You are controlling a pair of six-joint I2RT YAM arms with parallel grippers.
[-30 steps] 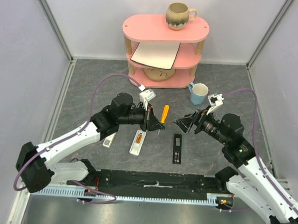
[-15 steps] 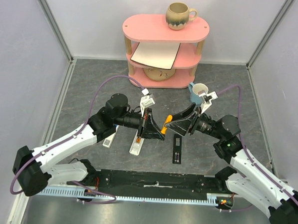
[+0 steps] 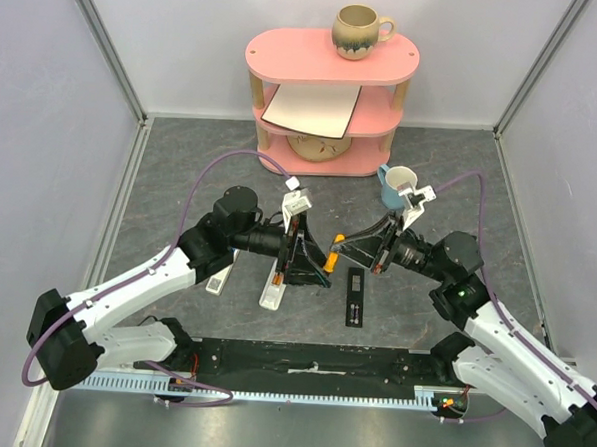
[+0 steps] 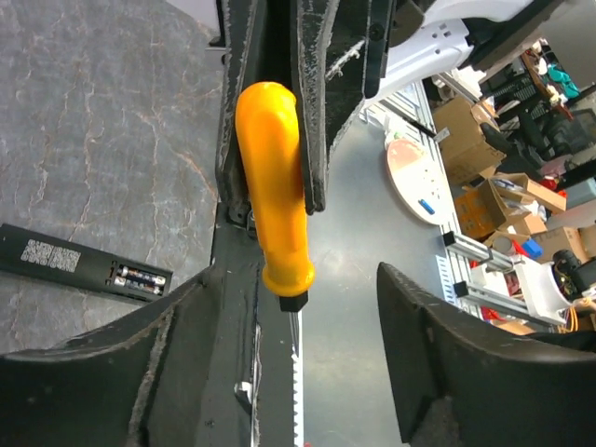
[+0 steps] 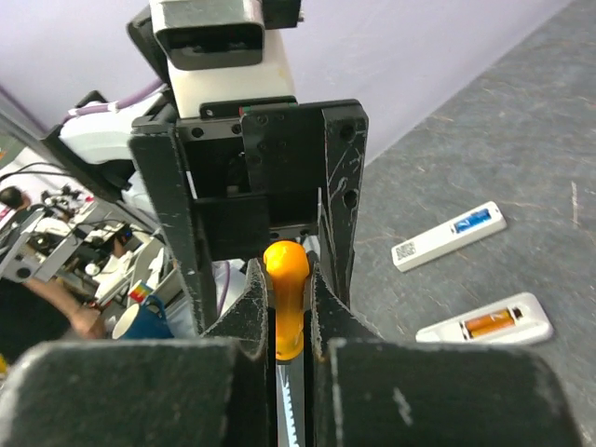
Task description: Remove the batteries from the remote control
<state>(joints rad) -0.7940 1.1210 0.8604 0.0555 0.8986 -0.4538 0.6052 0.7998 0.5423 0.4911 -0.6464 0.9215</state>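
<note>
Over the middle of the table my right gripper (image 3: 339,249) (image 5: 287,279) is shut on the orange handle of a screwdriver (image 3: 332,255) (image 5: 286,303) (image 4: 274,186). Facing it, my left gripper (image 3: 316,265) (image 4: 293,279) stands open, its fingers either side of the handle's end and apart from it. Three remote controls lie open on the table. A black remote (image 3: 355,297) (image 4: 56,261) shows batteries (image 4: 140,277) in its bay. One white remote (image 3: 275,284) (image 5: 484,321) holds orange batteries (image 5: 486,322). The other white remote (image 3: 219,277) (image 5: 447,237) holds a blue battery (image 5: 473,221).
A pink three-tier shelf (image 3: 332,60) stands at the back with a brown mug (image 3: 359,31) on top. A light blue mug (image 3: 398,186) stands on the table just behind my right arm. Walls close in the left, right and back.
The two grippers came together over the table. My right gripper shut on the screwdriver's handle, and my left gripper, which held it, opened and let go.
</note>
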